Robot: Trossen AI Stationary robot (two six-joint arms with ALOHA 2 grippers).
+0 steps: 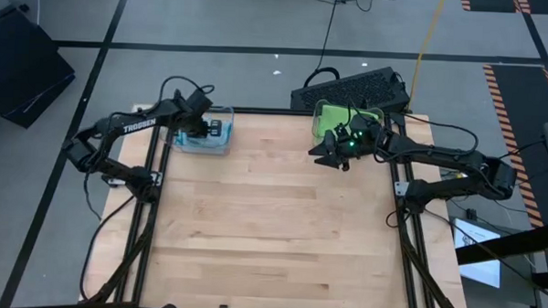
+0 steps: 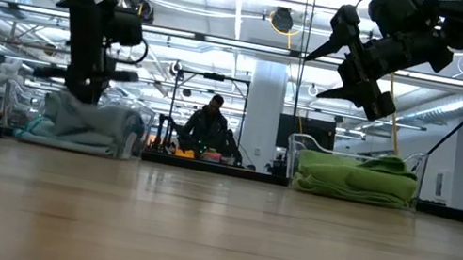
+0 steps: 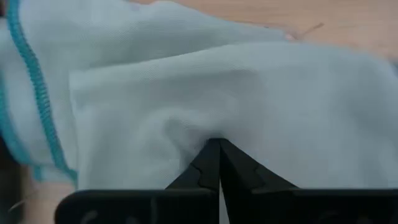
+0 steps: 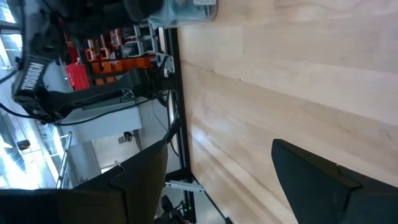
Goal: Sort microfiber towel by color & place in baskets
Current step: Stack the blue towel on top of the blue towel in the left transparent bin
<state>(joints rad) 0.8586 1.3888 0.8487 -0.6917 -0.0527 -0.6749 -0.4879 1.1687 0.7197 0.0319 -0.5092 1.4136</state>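
1. The left gripper [image 3: 219, 163] is pinched shut, its two dark tapered fingers meeting tip to tip on a fold of the soft pale-blue microfiber towel with teal stitched edging [image 3: 186, 93].
2. That towel lies rumpled inside the clear, round-cornered plastic basket [image 1: 221, 143] at the table's far left.
3. The right gripper [image 2: 337, 60] hangs above the table with its pointed black fingers spread apart, holding nothing.
4. Just beside and behind it sits the second see-through plastic basket [image 2: 305, 148], filled with a plush green folded towel [image 2: 357, 176].
5. Both baskets rest on the smooth, pale wooden plank tabletop [image 1: 271, 227].
6. Beyond the table's far edge lies a bulky black object [image 1: 349, 86].
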